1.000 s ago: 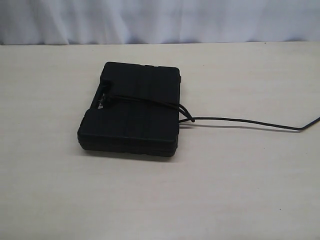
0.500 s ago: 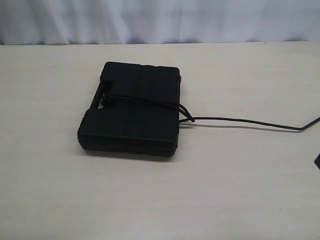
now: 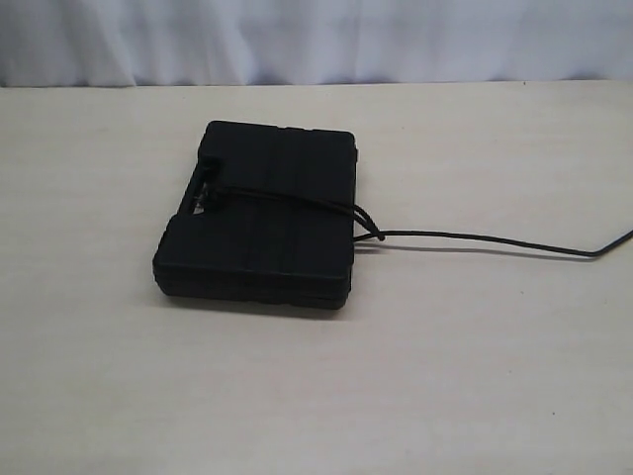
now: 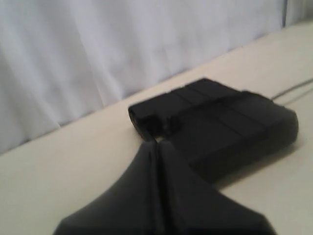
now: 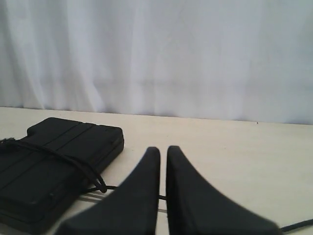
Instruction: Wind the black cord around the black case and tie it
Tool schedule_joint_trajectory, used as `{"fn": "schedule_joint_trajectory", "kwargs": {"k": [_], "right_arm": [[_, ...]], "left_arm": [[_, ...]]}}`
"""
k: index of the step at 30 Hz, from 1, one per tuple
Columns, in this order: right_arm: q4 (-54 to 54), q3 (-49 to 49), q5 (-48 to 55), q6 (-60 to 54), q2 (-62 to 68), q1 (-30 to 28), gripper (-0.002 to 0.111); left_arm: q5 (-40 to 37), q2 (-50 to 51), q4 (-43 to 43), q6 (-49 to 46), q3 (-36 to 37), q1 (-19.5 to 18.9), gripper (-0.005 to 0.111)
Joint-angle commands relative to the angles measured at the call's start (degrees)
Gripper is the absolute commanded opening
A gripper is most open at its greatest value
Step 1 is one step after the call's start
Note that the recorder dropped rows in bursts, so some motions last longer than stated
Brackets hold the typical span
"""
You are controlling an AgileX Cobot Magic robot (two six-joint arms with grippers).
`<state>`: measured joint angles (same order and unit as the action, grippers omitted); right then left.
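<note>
The black case (image 3: 262, 218) lies flat on the table, left of centre. The black cord (image 3: 475, 240) crosses its lid from the handle slot to a knot (image 3: 371, 230) at the case's right edge, then trails off to the right along the table. Neither gripper shows in the exterior view. In the left wrist view my left gripper (image 4: 156, 143) is shut and empty, raised short of the case (image 4: 230, 127). In the right wrist view my right gripper (image 5: 163, 149) is shut on nothing, above the table to the right of the case (image 5: 49, 171). The cord (image 5: 73, 164) runs on the table behind its fingers.
The pale wooden table (image 3: 445, 376) stretches all around the case. A white curtain (image 3: 316, 40) hangs along the far edge.
A dark bit of the right arm that showed at the exterior view's right edge half a second ago is gone. Case and cord lie as before.
</note>
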<state>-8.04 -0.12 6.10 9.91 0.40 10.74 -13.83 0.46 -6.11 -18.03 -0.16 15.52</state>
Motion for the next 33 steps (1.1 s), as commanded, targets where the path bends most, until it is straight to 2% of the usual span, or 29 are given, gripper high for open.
{"fn": "schedule_joint_trajectory", "kwargs": {"k": [1, 3, 6, 13, 16, 33], "right_arm": [[8.4, 0.1, 0.7, -0.3, -0.4, -0.2, 0.004], [10.8, 0.1, 0.5, -0.3, -0.4, -0.2, 0.004], [8.9, 0.1, 0.5, -0.3, -0.4, -1.2, 0.004], [8.4, 0.1, 0.5, -0.3, -0.4, -11.1, 0.004], [5.5, 0.1, 0.5, -0.3, -0.4, -11.3, 0.004], [5.7, 0.1, 0.2, -0.3, -0.4, -11.3, 0.004]], "left_arm": [[-3.5, -0.5, 0.4, 0.1, 0.2, 0.1, 0.000], [-3.5, -0.5, 0.4, 0.1, 0.2, -0.9, 0.000], [-3.5, -0.5, 0.4, 0.1, 0.2, -3.5, 0.000], [-3.5, -0.5, 1.2, 0.1, 0.2, -10.9, 0.000], [-3.5, -0.5, 2.8, 0.1, 0.2, -11.5, 0.000], [-3.4, -0.5, 3.0, 0.1, 0.2, -11.5, 0.000]]}}
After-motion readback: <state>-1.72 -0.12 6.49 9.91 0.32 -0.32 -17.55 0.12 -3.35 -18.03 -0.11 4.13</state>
